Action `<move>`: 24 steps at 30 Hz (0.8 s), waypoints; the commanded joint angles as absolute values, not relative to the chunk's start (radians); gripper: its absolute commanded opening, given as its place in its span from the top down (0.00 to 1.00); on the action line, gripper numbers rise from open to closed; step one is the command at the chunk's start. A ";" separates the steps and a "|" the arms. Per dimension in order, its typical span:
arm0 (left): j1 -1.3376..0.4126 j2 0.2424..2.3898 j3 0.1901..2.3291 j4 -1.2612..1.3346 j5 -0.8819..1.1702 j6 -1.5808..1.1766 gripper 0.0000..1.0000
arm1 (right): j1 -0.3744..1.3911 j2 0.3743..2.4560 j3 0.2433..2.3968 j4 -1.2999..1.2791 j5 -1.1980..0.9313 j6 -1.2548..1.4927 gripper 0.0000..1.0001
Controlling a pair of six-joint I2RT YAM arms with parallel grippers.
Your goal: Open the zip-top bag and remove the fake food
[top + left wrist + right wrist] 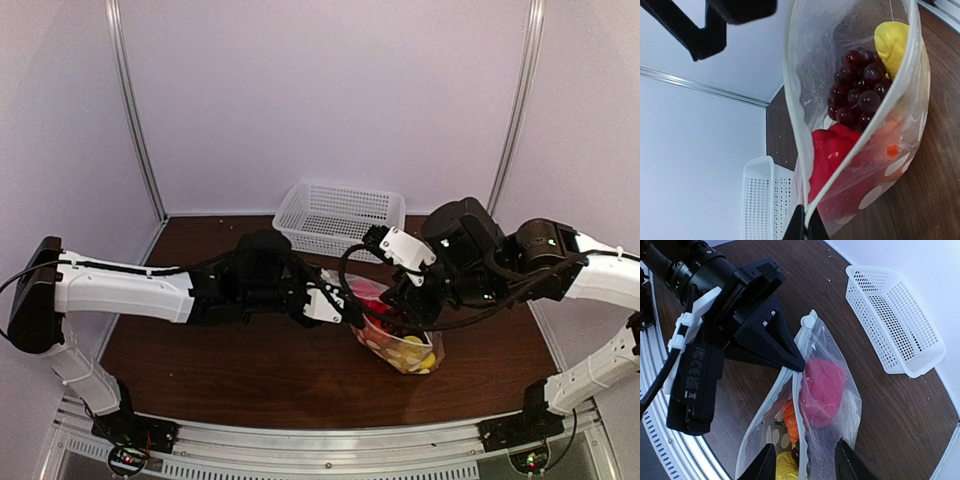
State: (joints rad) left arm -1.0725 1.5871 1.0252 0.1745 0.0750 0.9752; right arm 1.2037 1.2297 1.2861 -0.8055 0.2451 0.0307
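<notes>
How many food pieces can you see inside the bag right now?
4, all inside the zip-top bag: red piece nearest the left gripper, grape bunch beyond it, yellow piece past the grapes, orange piece beside the red. Others may be hidden.

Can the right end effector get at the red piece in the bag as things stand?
Probably not directly. The right end effector is open above the zip-top bag, and film covers the red piece. The left end effector pinches the rim; going in through the mouth looks needed.
</notes>
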 commanded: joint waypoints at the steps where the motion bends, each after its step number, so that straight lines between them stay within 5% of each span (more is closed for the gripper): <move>1: -1.083 1.570 1.013 0.244 0.056 0.995 1.00 | 1.195 1.298 1.338 -0.893 0.201 -0.027 0.60; 10: -1.087 1.564 1.005 0.250 0.047 1.004 1.00 | 1.175 1.378 1.384 -0.937 0.217 -0.068 0.65; 20: -1.092 1.574 0.999 0.264 0.016 1.013 1.00 | 1.106 1.387 1.387 -0.933 0.212 -0.052 1.00; 24: -1.092 1.579 1.003 0.318 -0.061 0.942 0.80 | 1.095 1.361 1.341 -0.826 0.170 -0.005 1.00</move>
